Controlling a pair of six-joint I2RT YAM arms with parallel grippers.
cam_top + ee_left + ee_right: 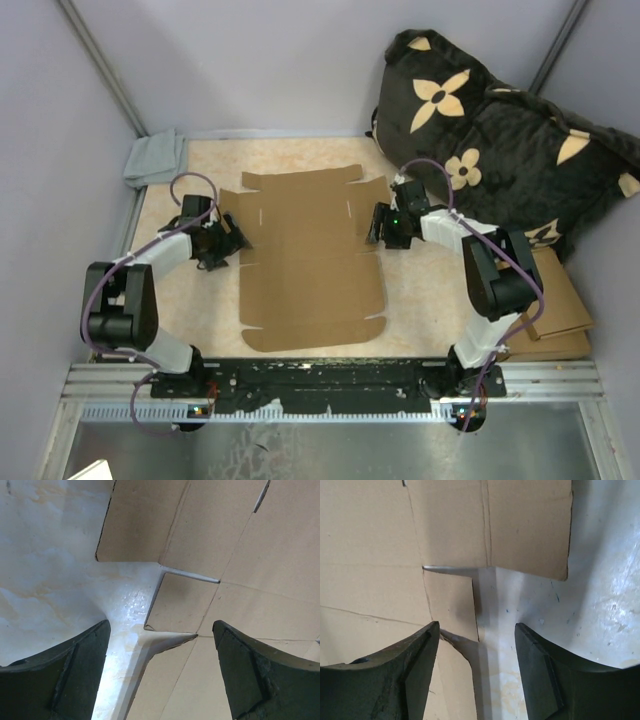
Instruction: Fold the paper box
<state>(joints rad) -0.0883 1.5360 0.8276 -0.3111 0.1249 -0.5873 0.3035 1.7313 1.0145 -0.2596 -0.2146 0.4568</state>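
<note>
the paper box (310, 265) lies flat and unfolded in the middle of the top view on the worktop (420, 300), with no panel raised. the left end effector (228, 240) sits at the sheet's left edge and the right end effector (383, 224) at its right edge, roughly level with each other in the sheet's upper half. both have their fingers apart and hold nothing. in the left wrist view the fingers frame the left side tab (180, 602) near the centre of the frame; its lower edge seems to stand slightly off the surface. the right wrist view mirrors this, with the right side tab (451, 605) just left of centre.

the step in hand looks like taking hold of these tabs to start raising the side walls. to do it well, each arm would likely slip one finger under the cardboard edge rather than press on top of it. it should close only once the cardboard sits well between the pads. lifting both sides together should keep the sheet from skating sideways, and bending along the pressed creases should keep the walls square.
</note>
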